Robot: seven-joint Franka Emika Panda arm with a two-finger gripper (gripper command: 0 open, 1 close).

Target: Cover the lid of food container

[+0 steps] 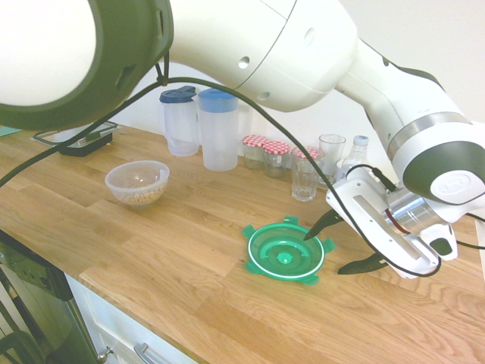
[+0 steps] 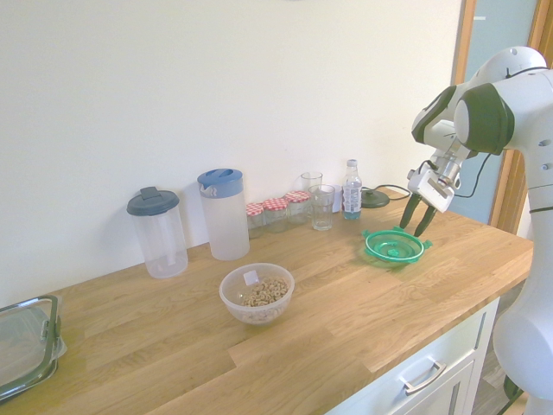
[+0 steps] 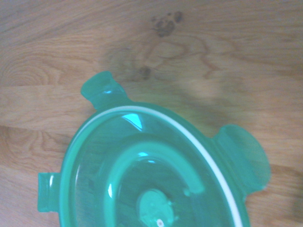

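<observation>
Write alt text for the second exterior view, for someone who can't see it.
A white robot arm's open gripper hangs just above a round green lid lying on a wooden countertop. Apart from it, toward the counter's middle, stands a small clear bowl of cereal. Along the wall stand two clear jugs with blue lids, small jars, glasses and a water bottle.

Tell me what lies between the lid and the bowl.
Only bare wooden counter between the lid and the bowl; both exterior views show it.
</observation>
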